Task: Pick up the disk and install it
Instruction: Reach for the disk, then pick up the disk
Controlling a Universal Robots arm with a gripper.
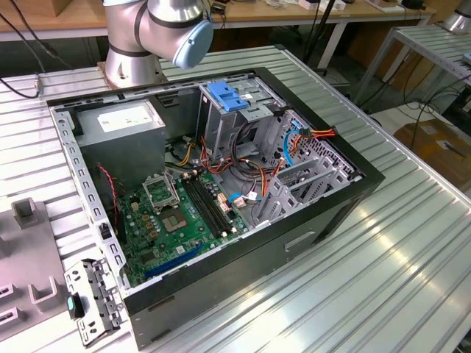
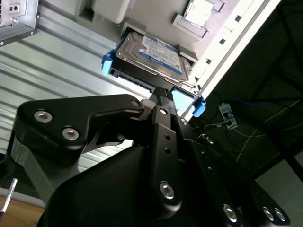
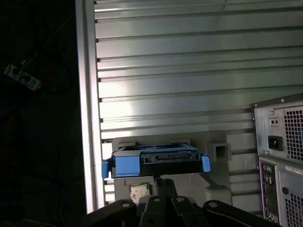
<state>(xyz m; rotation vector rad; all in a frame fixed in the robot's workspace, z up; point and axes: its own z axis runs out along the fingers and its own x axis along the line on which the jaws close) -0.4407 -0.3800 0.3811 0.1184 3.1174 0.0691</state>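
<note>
Second wrist view: gripper [image 2: 163, 92] close at connector end of disk [image 2: 154, 54], long axis running straight ahead; the gripper is shut.

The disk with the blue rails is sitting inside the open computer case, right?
No. In the second wrist view the disk with the blue rails is sitting on a grey holder on the ribbed table, not inside the open computer case shown in the exterior view.

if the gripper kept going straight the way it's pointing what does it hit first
Most likely the disk, its connector edge facing the gripper in the second wrist view; whether they touch is unclear.
</note>
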